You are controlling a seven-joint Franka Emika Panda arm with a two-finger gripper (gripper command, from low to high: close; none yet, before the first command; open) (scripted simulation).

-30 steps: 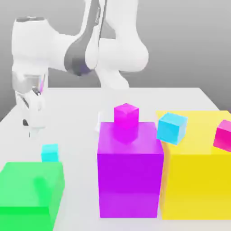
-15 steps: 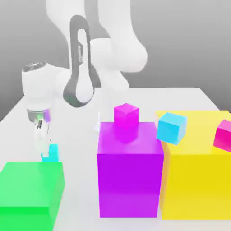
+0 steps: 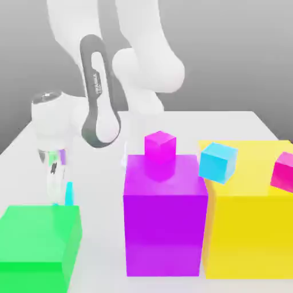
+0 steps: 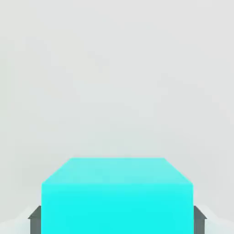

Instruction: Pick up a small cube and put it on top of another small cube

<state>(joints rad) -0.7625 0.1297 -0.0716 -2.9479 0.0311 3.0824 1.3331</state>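
Down low at the exterior view's left, just behind the big green block (image 3: 39, 243): the end effector (image 3: 60, 197), pointing straight down at the white counter (image 3: 229, 123). Pinching the small turquoise cube (image 3: 69, 193), with a dark finger pad (image 4: 34, 219) pressed on each of two opposite sides, seen up close in the hand view. Cube sitting flat and square between the pads (image 4: 116, 196), top face level, not tipped. No long side to speak of: all edges look the same. Only a thin turquoise strip peeking out beside the pale fingers (image 3: 54, 186) in the exterior view, right by the green block's back edge. Cannot tell whether the cube rests on the counter or hangs just above it.

Well apart, toward the middle: the small magenta cube (image 3: 159, 149), sitting on top of the big purple block (image 3: 165, 220), upright, one corner turned toward the camera. Just beside the purple block, on the exterior view's right: a big yellow block (image 3: 252, 229). At its left edge, a small sky-blue cube (image 3: 218, 162), tilted. At the far right edge, a small hot-pink cube (image 3: 283, 170), tilted too and partly cut off. Behind it all, the white robot arm (image 3: 143, 63), bending down toward the left.
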